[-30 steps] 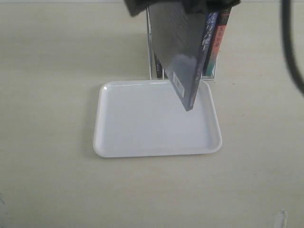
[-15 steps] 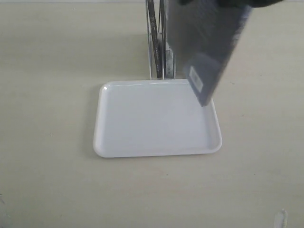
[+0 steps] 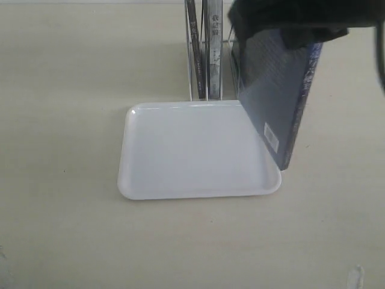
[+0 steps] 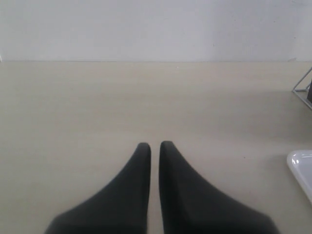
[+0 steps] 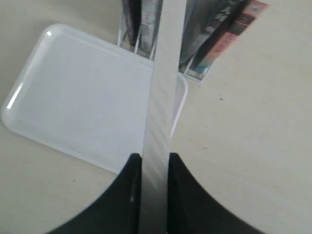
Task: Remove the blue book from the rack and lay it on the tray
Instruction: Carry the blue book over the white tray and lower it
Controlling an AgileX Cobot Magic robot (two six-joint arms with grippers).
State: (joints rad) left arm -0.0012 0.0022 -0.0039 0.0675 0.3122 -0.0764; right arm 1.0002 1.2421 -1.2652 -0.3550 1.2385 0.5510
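Note:
The blue book (image 3: 274,96) hangs upright with its barcoded back cover showing and its dark blue spine on the right. Its lower corner is over the right rim of the white tray (image 3: 180,150). My right gripper (image 3: 289,33) holds the book by its top, shut on it. In the right wrist view the book's pale page edge (image 5: 163,73) runs between the fingertips of the right gripper (image 5: 154,158), above the tray (image 5: 87,97). The wire rack (image 3: 206,78) stands behind the tray. My left gripper (image 4: 154,145) is shut and empty over bare table.
A dark-spined book and a light grey-spined book stay in the rack's left slots. The right wrist view shows a red-spined book (image 5: 239,29) and dark-spined books (image 5: 207,34) leaning in the rack (image 5: 195,73). The tray's corner (image 4: 302,170) sits at the edge of the left wrist view.
The right gripper has carried the blue book rightward and lower, from over the tray's back to its right rim. The left gripper has not visibly changed.

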